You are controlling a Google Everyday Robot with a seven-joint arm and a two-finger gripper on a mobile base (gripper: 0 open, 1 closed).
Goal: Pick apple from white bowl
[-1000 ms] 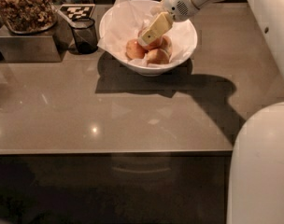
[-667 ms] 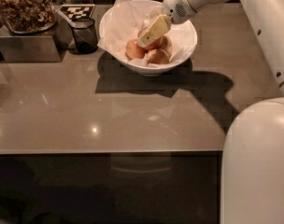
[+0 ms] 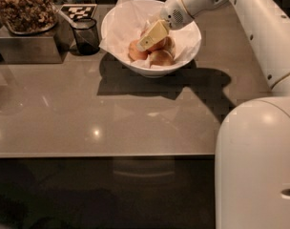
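Observation:
The white bowl (image 3: 185, 49), lined with crinkled white paper, stands at the back middle of the counter. Several apples lie in it: an orange-red apple (image 3: 160, 44) in the middle, partly hidden by the gripper, a paler one (image 3: 135, 51) at the left and another (image 3: 161, 57) at the front. No sticker shows. My gripper (image 3: 151, 36), pale yellow at its tip, reaches down from the upper right into the bowl and lies over the orange-red apple, at or just above it.
A small dark glass cup (image 3: 85, 35) stands just left of the bowl. A metal box with a heap of brown snacks (image 3: 25, 11) is at the far left. A tag card (image 3: 78, 11) lies behind the cup. The counter's front edge (image 3: 102, 153) runs across.
The gripper has moved slightly down and left, deeper among the apples. The bowl and apples have not visibly moved.

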